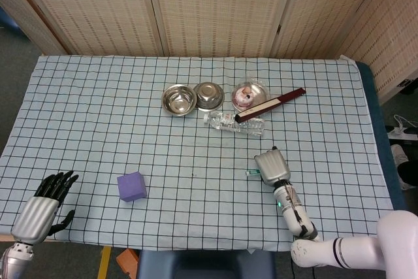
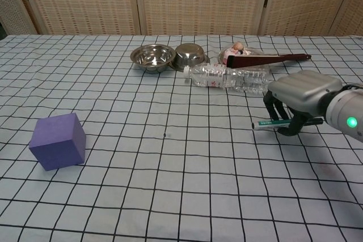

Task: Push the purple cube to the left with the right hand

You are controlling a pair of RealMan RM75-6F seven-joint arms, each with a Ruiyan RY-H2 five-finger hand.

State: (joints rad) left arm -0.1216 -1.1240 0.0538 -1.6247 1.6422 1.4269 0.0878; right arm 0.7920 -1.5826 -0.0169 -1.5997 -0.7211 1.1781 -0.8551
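Note:
The purple cube [image 1: 132, 186] sits alone on the checked cloth at the front left, and the chest view shows the cube [image 2: 58, 141] resting flat. My right hand [image 1: 272, 167] is far to the cube's right, near the front right of the table, holding a green marker. Seen from the chest, the right hand [image 2: 303, 100] hovers low over the cloth with its fingers curled in and the marker pointing left. My left hand [image 1: 46, 204] hangs at the table's front left corner, dark fingers spread, holding nothing.
At the back middle stand two steel bowls [image 1: 179, 100], a clear lidded dish [image 1: 247, 94], a dark red stick [image 1: 271, 104] and a lying water bottle [image 1: 234, 123]. The table [image 1: 339, 96] is covered by the checked cloth; screens stand behind it.

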